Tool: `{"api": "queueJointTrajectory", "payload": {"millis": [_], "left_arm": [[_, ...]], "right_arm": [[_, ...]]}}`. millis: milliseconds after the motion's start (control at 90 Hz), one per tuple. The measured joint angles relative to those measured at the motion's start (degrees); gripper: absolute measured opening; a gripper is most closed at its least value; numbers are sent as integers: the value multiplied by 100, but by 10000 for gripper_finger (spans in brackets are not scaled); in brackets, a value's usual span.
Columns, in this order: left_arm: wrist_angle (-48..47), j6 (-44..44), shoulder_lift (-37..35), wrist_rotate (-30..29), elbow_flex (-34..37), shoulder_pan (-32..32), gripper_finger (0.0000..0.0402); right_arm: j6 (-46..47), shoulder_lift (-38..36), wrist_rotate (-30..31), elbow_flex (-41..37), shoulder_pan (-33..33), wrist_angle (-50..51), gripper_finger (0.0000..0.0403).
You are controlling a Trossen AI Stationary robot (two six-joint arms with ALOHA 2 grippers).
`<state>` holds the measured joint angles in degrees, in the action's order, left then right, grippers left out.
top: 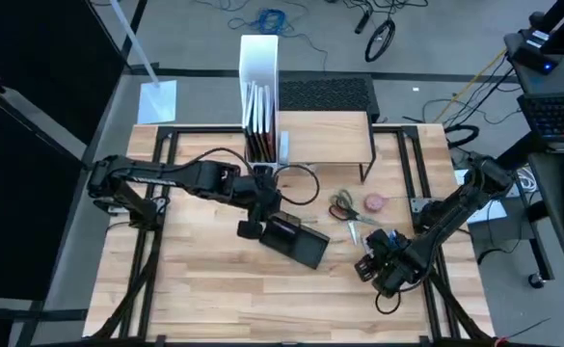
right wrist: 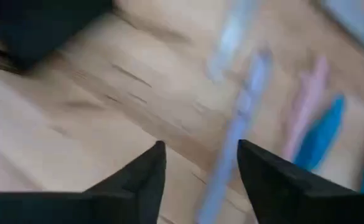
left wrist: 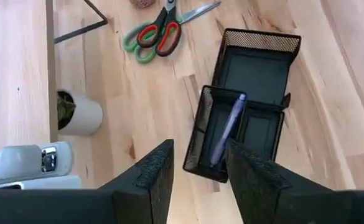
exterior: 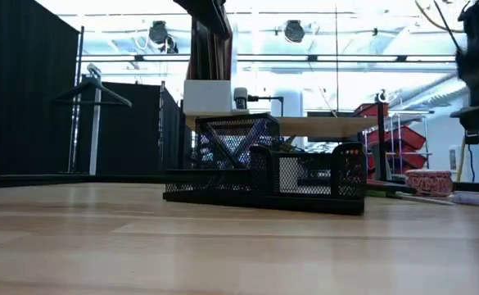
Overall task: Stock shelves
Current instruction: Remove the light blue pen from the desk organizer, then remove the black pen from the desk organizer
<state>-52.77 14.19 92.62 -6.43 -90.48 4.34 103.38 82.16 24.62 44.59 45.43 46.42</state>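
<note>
Black mesh organizer tray (exterior: 264, 176), rectangular

You'll find no readable text, label, brand, number or sign on anything in these views, not on the table's things nor in the room behind

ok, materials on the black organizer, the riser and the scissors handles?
Organizer: looks like black wire mesh, matte; the walls show a fine grid and light passes through them in the low view. Riser: top looks like light wood or wood-look laminate, pale and grained like the table; thin black legs, probably metal. Scissors: handles look like glossy red and green plastic, blades like bright metal.
</note>
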Motion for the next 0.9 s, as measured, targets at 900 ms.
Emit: {"api": "queueJointTrajectory", "payload": {"millis": [900], "left_arm": [[1142, 1641, 1455, 1471, 577, -498, 35]], "right_arm": [[-5321, 1167, 1114, 97, -1580, -4032, 171]]}}
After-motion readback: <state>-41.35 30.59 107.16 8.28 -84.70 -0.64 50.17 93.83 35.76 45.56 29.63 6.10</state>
